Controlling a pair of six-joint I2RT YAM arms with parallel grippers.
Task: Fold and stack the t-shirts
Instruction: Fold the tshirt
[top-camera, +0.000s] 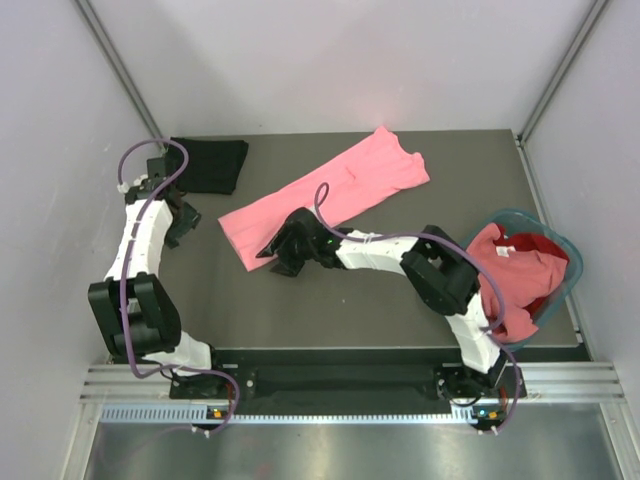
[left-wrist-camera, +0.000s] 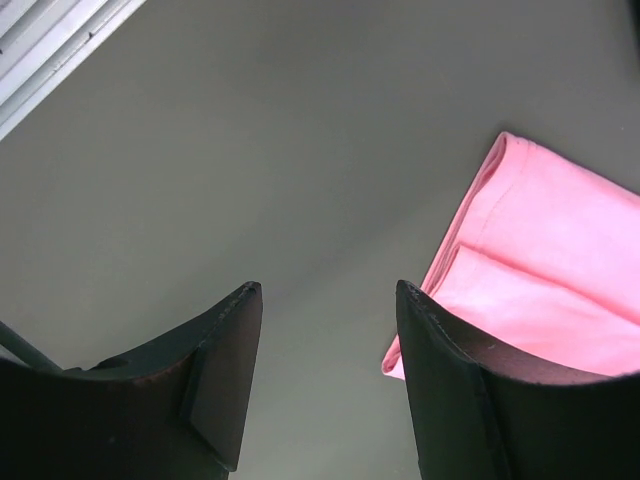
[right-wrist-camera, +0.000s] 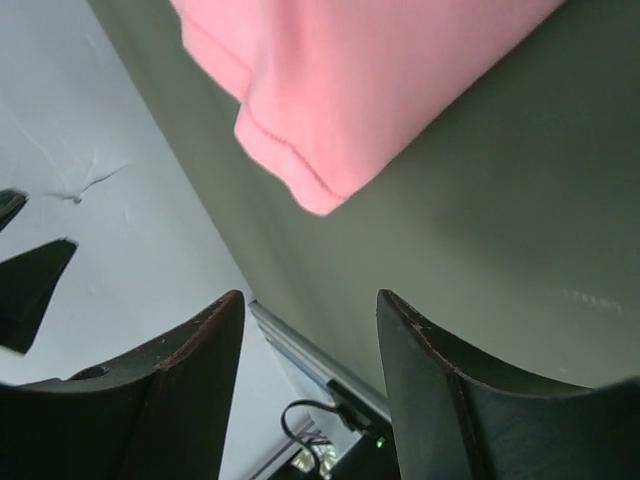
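Note:
A salmon pink t-shirt (top-camera: 325, 192), folded into a long strip, lies diagonally across the middle of the table. Its near end shows in the left wrist view (left-wrist-camera: 560, 270) and the right wrist view (right-wrist-camera: 350, 80). A black t-shirt (top-camera: 212, 163) lies folded at the back left. A red t-shirt (top-camera: 520, 275) hangs in and over the teal basket (top-camera: 572, 262) at the right. My left gripper (top-camera: 183, 222) is open and empty, left of the pink shirt's near end. My right gripper (top-camera: 272, 255) is open and empty, just in front of that end.
The enclosure walls rise at the left, right and back of the dark table (top-camera: 330, 300). A metal rail (top-camera: 350, 385) runs along the near edge by the arm bases. The basket stands at the table's right edge.

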